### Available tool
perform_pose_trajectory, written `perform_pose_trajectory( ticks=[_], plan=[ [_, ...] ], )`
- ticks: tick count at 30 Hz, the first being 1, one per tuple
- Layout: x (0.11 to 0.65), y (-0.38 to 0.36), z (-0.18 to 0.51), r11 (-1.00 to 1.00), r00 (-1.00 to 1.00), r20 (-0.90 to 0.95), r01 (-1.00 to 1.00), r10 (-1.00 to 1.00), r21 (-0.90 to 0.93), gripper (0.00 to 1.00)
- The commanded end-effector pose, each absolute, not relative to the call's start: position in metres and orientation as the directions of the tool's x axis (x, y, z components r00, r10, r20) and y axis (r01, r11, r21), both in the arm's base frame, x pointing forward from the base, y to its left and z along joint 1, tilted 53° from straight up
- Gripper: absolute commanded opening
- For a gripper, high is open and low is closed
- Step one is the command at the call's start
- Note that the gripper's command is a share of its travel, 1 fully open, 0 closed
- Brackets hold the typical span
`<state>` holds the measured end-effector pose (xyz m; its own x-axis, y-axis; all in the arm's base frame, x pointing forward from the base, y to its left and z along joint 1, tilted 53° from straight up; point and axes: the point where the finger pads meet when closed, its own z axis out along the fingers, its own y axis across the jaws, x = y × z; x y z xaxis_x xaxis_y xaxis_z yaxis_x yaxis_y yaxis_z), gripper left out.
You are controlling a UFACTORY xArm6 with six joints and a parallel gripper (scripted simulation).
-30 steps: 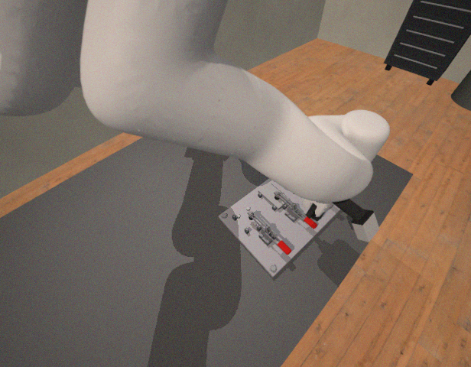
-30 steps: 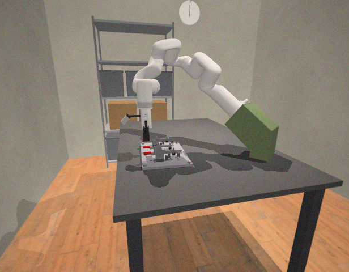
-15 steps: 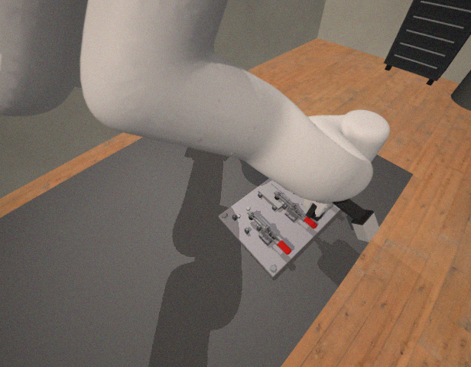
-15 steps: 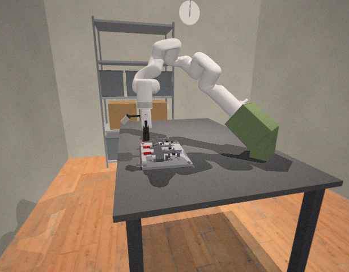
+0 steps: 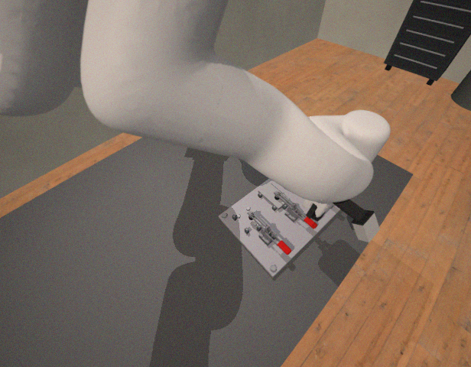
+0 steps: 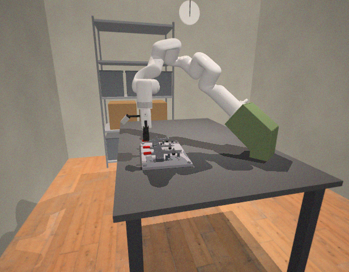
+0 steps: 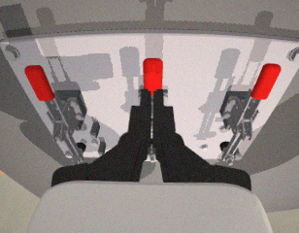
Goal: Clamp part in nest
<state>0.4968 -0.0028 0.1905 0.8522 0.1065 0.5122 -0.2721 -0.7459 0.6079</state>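
Note:
The grey fixture plate (image 5: pixel 262 255) (image 6: pixel 169 164) (image 7: pixel 188 65) lies near the table's edge and carries three toggle clamps with red handles. In the wrist view these are the left handle (image 7: pixel 40 82), the middle handle (image 7: pixel 152 74) (image 5: pixel 310 222) and the right handle (image 7: pixel 266 81). The near clamp's handle (image 5: pixel 284 246) shows in the top view; the third clamp is hidden under the arm there. My gripper (image 7: pixel 152 103) (image 5: pixel 313 209) (image 6: pixel 145 136) points down at the middle clamp, its black fingertips pressed together just short of that red handle. I see nothing between the fingers. I cannot make out the part in any view.
The arm's green base box (image 6: pixel 254 134) stands on the dark table (image 6: pixel 215 187) to the right. A metal shelf (image 6: pixel 133 63) with a cardboard box stands behind the table. The table edge and wooden floor (image 5: pixel 417 252) lie close beside the fixture.

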Motion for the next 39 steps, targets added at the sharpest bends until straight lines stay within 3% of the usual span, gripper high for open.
perform_pose_trajectory(
  ticks=[1, 39],
  plan=[
    [0.4989, -0.0017, 0.1925, -0.747, 0.851, 0.514, -0.272, 0.107, 0.607, 0.0],
    [0.5076, -0.011, 0.1852, -0.747, 0.851, 0.514, -0.272, 0.107, 0.607, 0.0]
  ],
)
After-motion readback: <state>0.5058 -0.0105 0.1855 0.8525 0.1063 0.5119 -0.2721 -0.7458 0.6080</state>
